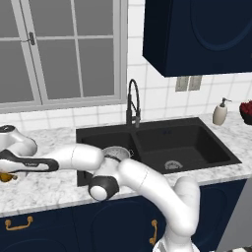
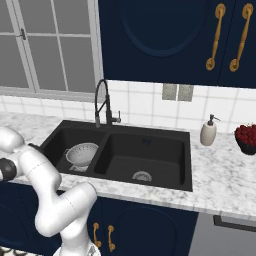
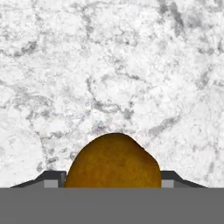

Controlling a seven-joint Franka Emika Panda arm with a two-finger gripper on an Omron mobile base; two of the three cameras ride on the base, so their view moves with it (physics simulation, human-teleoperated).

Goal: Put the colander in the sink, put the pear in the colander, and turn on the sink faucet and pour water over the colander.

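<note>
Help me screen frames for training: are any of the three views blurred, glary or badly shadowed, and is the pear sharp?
Left base view: evenly lit, no glare, the pear a sliver at the left edge under the hand. Right base view: sharp, the colander readable against the dark sink. Hand view: the pear crisp between the gripper fingertips, soft shadow on the marble counter.

a home kitchen; black double sink (image 2: 150, 172), marble counter (image 2: 220, 175), navy cabinets (image 2: 165, 40), tiled wall (image 2: 145, 107)
</note>
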